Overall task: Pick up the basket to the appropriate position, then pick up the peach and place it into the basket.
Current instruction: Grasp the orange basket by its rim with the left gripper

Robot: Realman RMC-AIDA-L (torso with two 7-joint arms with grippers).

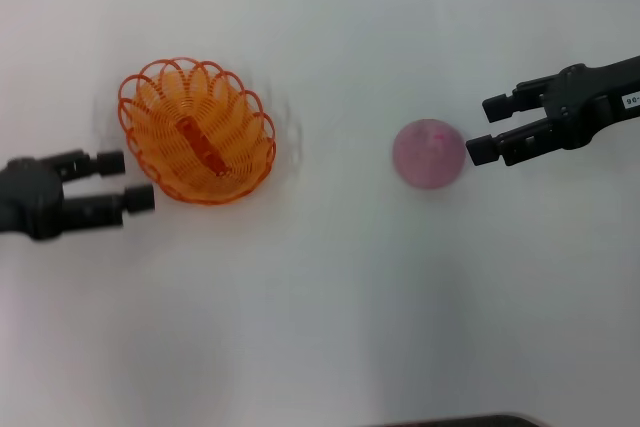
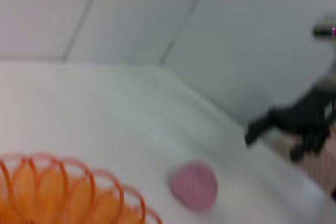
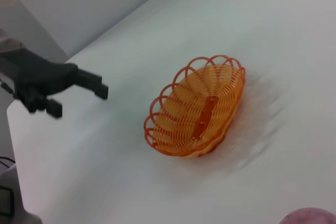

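Note:
The orange wire basket (image 1: 197,132) stands empty on the white table at the left. It also shows in the left wrist view (image 2: 52,192) and the right wrist view (image 3: 197,106). My left gripper (image 1: 128,180) is open just left of the basket's rim, holding nothing, and shows in the right wrist view (image 3: 79,100) apart from the basket. The pink-purple peach (image 1: 429,154) lies on the table at the right and also shows in the wrist views (image 2: 193,184) (image 3: 310,216). My right gripper (image 1: 487,128) is open and empty, close beside the peach's right side.
The white table (image 1: 320,327) stretches between basket and peach and toward the front. Its edge and a pale wall show in the left wrist view (image 2: 210,114). A dark object sits at the front edge (image 1: 470,421).

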